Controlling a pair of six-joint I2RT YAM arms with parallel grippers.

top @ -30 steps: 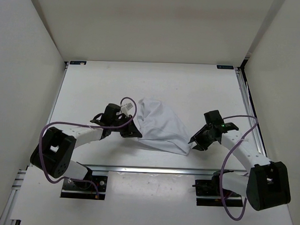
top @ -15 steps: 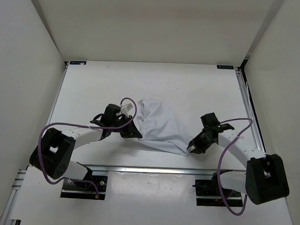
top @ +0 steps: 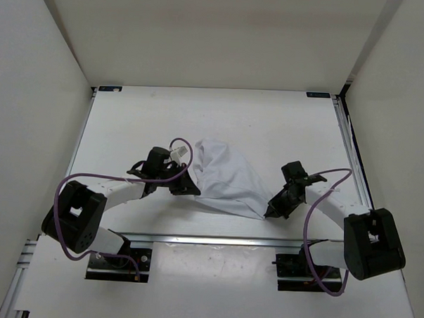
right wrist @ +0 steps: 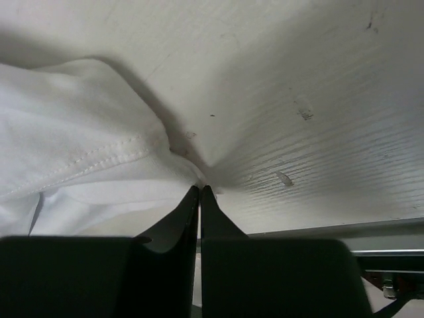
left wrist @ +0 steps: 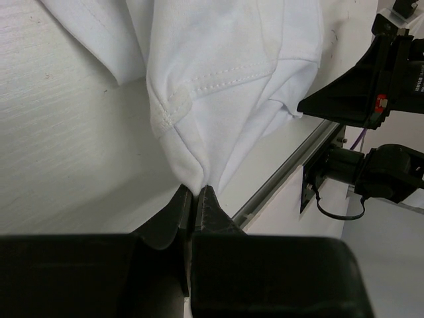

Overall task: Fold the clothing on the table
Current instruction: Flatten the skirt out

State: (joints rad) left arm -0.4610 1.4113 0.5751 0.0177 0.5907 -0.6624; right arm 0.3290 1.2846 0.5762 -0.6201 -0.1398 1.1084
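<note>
Top view: the white clothing [top: 224, 177] lies bunched near the middle of the desk [top: 270, 123], toward its near edge; the left fingers [top: 186, 187] meet its left side, and the right fingers [top: 272, 209] its lower right corner.

Left wrist: the left fingers are clamped on a raised fold of the clothing, which hangs stretched from them; the aluminium rail [left wrist: 285, 179] runs just beyond.

Right wrist: the right fingers are pressed together, pinching the hemmed corner just above the desk.
</note>
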